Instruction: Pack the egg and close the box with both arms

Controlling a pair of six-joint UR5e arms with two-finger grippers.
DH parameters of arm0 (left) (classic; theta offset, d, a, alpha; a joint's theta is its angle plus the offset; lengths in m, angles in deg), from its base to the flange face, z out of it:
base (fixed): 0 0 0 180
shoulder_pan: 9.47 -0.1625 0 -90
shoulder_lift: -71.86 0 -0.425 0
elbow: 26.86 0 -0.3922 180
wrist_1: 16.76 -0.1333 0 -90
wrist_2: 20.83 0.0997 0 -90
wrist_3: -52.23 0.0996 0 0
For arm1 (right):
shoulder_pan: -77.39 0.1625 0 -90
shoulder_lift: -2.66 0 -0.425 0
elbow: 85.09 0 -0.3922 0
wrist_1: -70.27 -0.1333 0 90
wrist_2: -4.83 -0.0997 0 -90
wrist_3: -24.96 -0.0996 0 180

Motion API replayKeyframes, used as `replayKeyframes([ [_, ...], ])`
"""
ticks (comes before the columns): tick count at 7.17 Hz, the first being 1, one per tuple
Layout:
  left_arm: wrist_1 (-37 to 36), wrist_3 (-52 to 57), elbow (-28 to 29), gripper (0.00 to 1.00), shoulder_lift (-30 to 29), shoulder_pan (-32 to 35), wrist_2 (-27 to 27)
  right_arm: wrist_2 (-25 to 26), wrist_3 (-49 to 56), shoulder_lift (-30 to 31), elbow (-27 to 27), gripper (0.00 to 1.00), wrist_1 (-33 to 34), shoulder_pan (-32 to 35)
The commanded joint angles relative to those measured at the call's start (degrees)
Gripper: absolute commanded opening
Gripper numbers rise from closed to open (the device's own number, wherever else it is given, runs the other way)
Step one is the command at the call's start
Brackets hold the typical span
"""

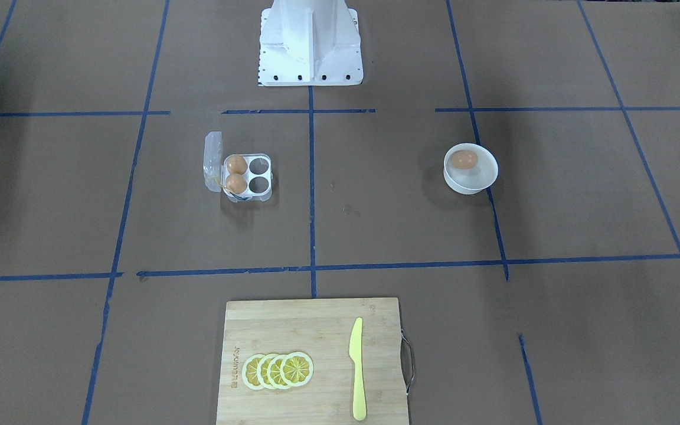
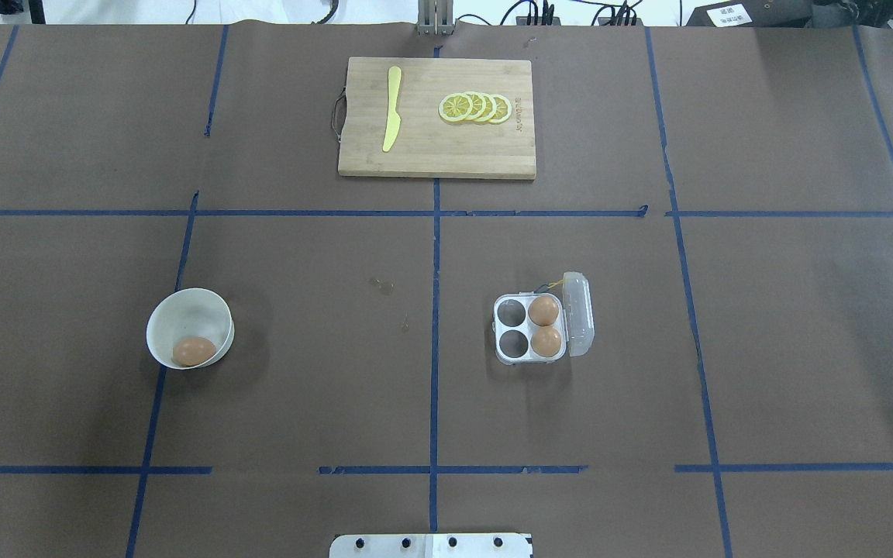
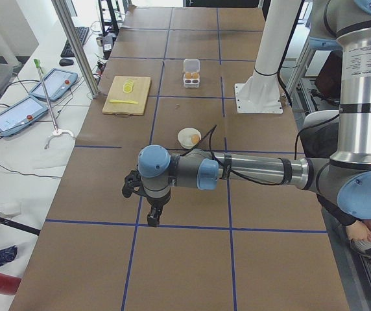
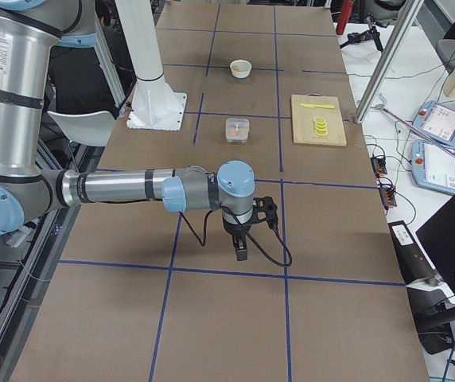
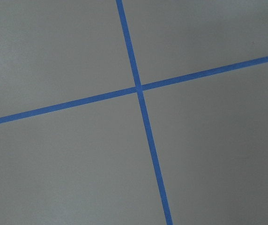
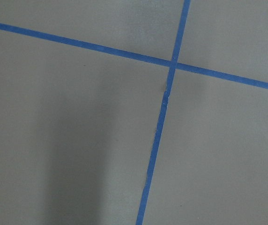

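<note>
Resting in a round white bowl (image 2: 187,314) on the robot's left side, the smooth orange-brown egg (image 2: 194,350) lies well apart from the clear-plastic box (image 2: 514,342). The box's hinged lid is open, and two other eggs (image 2: 544,311) fill the cells beside it. Matte brown paper gridded with blue tape covers the desk (image 2: 299,387). The left claw (image 3: 153,217) and right claw (image 4: 241,253) hang over bare paper; I cannot tell whether either is open or closed.

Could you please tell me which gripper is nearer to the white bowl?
Left. The left gripper hovers on the white bowl's side of the box; the right gripper hovers on the box's other side, far beyond it.
</note>
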Motion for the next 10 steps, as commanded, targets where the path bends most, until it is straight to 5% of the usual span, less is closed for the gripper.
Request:
replayKeyframes([
  [1, 0.0, -0.1, 0.0, 1.0, -0.1, -0.1, 0.0, -0.1, -0.1, -0.1, -0.1, 1.0, 0.0, 0.0],
  [5, 2.2, 0.5, -0.8, 1.0, 0.6, 0.0, 0.0, -3.9, -0.5, -0.2, -0.4, 1.0, 0.0, -0.1],
  [8, 11.1, -0.1, -0.2, 1.0, -1.5, -0.1, 0.1, -4.7, -0.7, -3.3, -0.4, 1.0, -0.5, -0.3],
  [10, 23.4, 0.0, -0.1, 1.0, -3.1, 0.0, 0.3, -4.7, -0.8, -6.3, -0.1, 1.0, -2.1, -0.4],
])
